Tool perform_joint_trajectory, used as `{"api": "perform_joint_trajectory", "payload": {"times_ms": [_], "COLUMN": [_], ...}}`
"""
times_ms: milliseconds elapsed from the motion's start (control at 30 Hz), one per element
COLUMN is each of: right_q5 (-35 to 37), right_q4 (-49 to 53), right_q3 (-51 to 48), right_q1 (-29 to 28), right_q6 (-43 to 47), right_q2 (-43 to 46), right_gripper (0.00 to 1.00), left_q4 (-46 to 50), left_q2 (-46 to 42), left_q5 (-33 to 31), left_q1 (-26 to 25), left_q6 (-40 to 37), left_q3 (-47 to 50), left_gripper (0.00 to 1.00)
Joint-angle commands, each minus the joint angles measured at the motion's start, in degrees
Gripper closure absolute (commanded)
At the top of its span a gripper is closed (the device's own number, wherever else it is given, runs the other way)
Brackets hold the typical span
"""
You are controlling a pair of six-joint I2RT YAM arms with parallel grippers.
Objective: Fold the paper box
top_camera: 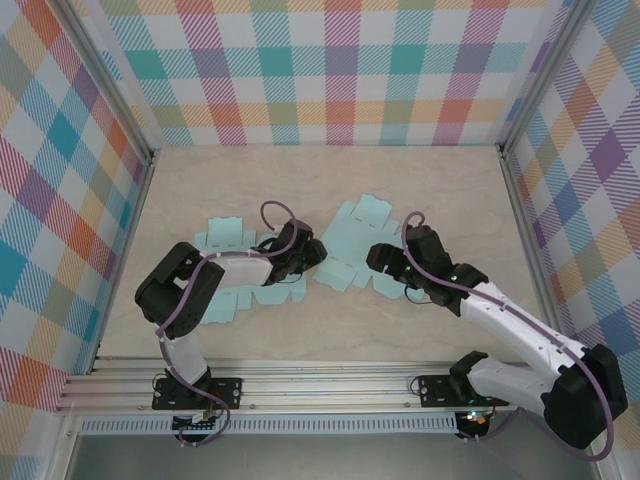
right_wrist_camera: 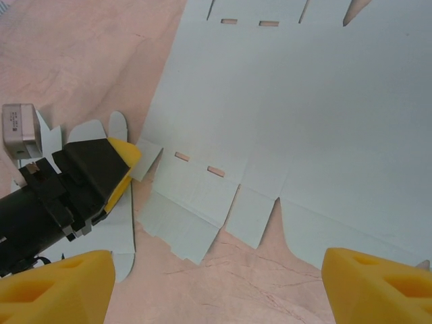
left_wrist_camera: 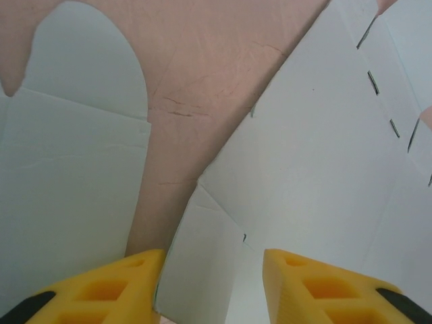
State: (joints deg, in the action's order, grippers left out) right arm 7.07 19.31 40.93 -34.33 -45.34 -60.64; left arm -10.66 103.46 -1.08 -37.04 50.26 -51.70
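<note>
Where the left gripper (left_wrist_camera: 212, 255), jaws apart, straddles a corner flap (left_wrist_camera: 202, 233) of the blank (left_wrist_camera: 317, 169), the flap should be pinched near its crease; right gripper (right_wrist_camera: 216, 260) jaws spread wide.

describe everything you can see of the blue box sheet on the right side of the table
A flat, unfolded die-cut sheet of pale blue card, lying on the wood-look table right of centre. Its edges are cut into flaps and tabs, with creases and pairs of small slots. The open left gripper straddles a small corner flap at its left edge; the open right gripper hangs over its near right part.
</note>
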Motion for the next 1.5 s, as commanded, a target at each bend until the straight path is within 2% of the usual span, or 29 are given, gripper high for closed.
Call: {"api": "perform_joint_trajectory", "payload": {"times_ms": [0, 100, 567, 633, 733, 767, 900, 1033, 1200, 1300, 1467], "right_q5": [-0.2, 0.2, 0.5, 0.6, 1.3, 1.7, 2.9, -1.4, -11.5, -12.8, -15.1], "right_q4": [-1.0, -1.6, -1.2, -1.2, -0.9, -0.7, -0.4, -0.3, -4.7, -5.5, -4.8], "right_q3": [-0.5, -0.8, -1.6, -1.7, -1.4, -1.0, 1.3, 3.9, 3.8, 4.2, 6.1], "right_q1": [0.1, 0.1, 0.1, 0.1, 0.1, 0.1, 0.9, 6.5, 14.3, 15.7, 19.6], "right_q6": [1.5, 1.3, 1.6, 2.1, 3.7, 4.9, 11.7, 18.1, 28.6, 35.6, 39.7], "right_q2": [-0.8, -1.4, -0.7, -0.4, -0.2, -0.1, 0.0, 0.2, 3.1, 4.3, 4.7], "right_gripper": [0.2, 0.2, 0.2, 0.2, 0.2, 0.19, 0.15, 0.16, 0.16, 0.16, 0.16], "left_q4": [0.5, 0.8, 0.9, 0.9, 0.4, 0.4, -0.6, -3.2, -4.7, -5.8, -6.2], "left_q2": [-0.4, -0.6, 4.9, 5.1, 5.0, 4.5, 1.2, -3.8, -8.2, -10.4, -14.6], "left_q5": [-0.8, -1.2, -1.7, -1.7, -2.0, -2.2, -1.8, 1.8, 9.8, 14.2, 23.4], "left_q1": [-0.8, -0.8, -0.8, -0.8, -0.8, -0.8, -0.7, -0.6, 0.5, 1.5, 4.6], "left_q6": [-0.6, -1.4, -1.6, -2.1, -4.6, -6.4, -17.9, -34.5, -49.9, -57.1, -67.8], "left_q3": [-1.3, -1.7, -5.6, -6.0, -6.6, -7.1, -9.1, -9.9, -9.4, -8.4, -6.1], "left_gripper": [0.63, 0.66, 0.68, 0.75, 0.94, 1.0, 1.0, 1.0, 1.0, 1.0, 1.0]}}
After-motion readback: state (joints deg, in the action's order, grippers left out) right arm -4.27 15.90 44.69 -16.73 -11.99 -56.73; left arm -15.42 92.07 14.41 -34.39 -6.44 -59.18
